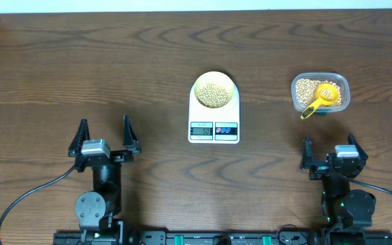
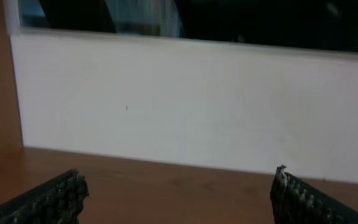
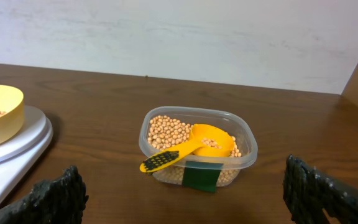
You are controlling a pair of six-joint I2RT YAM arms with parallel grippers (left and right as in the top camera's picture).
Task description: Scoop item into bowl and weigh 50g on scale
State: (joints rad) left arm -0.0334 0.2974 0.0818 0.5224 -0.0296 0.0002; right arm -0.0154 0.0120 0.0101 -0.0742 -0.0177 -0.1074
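From overhead I get even, soft light across the dark desk (image 1: 46,82), the grain showing clearly. Only slight shadows hug the scale (image 1: 214,138), and its display is too small for me to read. My left wrist feed is dim and smeared throughout, with a dark band across the top. The fingers (image 2: 51,199) of the left end effector (image 2: 176,174) are fuzzy in its lower corners. The right wrist feed is brighter and warmer, crisp at centre on the tub (image 3: 191,111). The fingers (image 3: 55,199) of the right end effector (image 3: 180,165) blur at its bottom corners.
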